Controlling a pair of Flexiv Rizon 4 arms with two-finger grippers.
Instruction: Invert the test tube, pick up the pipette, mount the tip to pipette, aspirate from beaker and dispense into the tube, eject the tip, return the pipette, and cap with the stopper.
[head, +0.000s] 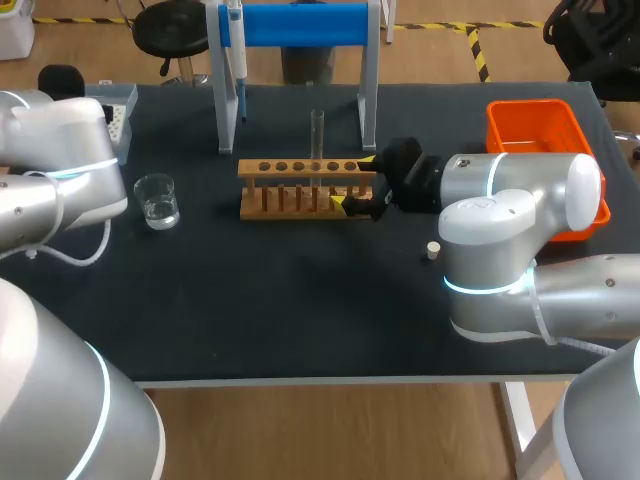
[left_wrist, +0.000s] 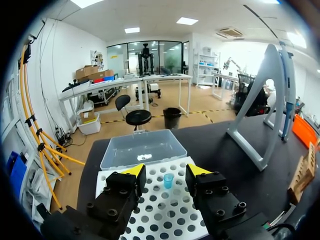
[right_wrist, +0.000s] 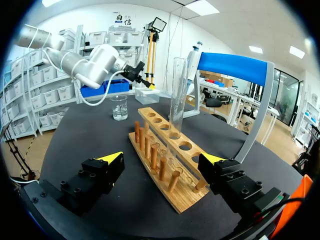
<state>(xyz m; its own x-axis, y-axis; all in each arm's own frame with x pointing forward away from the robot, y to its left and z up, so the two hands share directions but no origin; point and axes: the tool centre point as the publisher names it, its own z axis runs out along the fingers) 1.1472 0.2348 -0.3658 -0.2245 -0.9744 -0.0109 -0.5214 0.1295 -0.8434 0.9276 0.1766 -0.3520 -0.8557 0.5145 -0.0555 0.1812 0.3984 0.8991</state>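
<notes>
Right wrist view: the right gripper (right_wrist: 161, 158) has its fingers spread wide, straddling the near end of the wooden rack (right_wrist: 176, 199). The test tube (right_wrist: 177, 95) stands upright in a rack hole. The left gripper (left_wrist: 165, 170) hangs over the tip box (left_wrist: 160, 215), fingers spread, with a blue tip (left_wrist: 168, 180) just ahead between them. On the counter (head: 300, 300), the beaker (head: 157, 201) sits left of the rack and the stopper (head: 433, 250) lies near the right arm.

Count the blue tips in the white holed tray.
1. A blue tip stands in the white tray, ahead of the left end effector; holes under the end effector are hidden, so more may exist.
</notes>
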